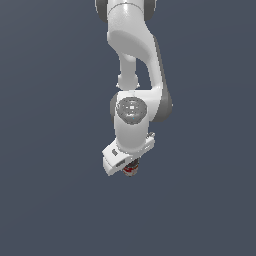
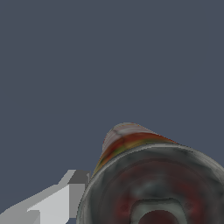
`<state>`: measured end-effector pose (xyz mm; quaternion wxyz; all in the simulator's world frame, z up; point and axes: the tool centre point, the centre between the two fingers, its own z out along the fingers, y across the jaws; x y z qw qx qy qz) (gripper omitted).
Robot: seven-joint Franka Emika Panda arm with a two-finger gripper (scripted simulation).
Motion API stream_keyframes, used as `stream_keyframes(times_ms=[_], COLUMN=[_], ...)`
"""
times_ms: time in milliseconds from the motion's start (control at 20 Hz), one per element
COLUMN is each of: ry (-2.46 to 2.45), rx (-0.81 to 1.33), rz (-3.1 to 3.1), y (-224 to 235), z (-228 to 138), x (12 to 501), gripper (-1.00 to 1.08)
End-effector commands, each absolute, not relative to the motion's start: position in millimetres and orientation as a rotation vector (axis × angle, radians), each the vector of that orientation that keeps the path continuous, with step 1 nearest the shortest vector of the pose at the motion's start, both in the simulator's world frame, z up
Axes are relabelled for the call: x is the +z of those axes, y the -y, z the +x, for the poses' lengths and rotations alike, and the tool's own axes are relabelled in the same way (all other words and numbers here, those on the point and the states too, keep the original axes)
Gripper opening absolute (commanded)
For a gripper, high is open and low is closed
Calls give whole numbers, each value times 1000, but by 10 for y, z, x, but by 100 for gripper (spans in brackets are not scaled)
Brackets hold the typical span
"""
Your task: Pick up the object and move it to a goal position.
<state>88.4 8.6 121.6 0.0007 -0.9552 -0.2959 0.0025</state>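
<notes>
The object (image 1: 131, 170) is a can with a dark round top and a white-and-red body. It sits right under the white hand, between the fingers of my gripper (image 1: 129, 165). In the wrist view the object (image 2: 148, 175) is very close and fills one corner, its dark round end facing the camera. One grey finger (image 2: 65, 197) lies against its side; the other finger is hidden behind it. The gripper looks shut on the object.
The white arm (image 1: 132, 55) reaches down from the top of the exterior view. All around is a plain dark grey-blue ground (image 1: 50, 200) with no other objects and no goal marker in view.
</notes>
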Motion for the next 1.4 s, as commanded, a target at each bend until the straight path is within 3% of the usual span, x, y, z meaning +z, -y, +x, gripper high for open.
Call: stream_keyframes(times_ms=[0,600,1350], ry=[929,929,930], rx=[1,0,0], rz=[-3001,-3001,-3001], y=[-295,-1108,-1362], z=[973,1315,1438], x=[1374,1888,2048], gripper=[-100,-100,-100])
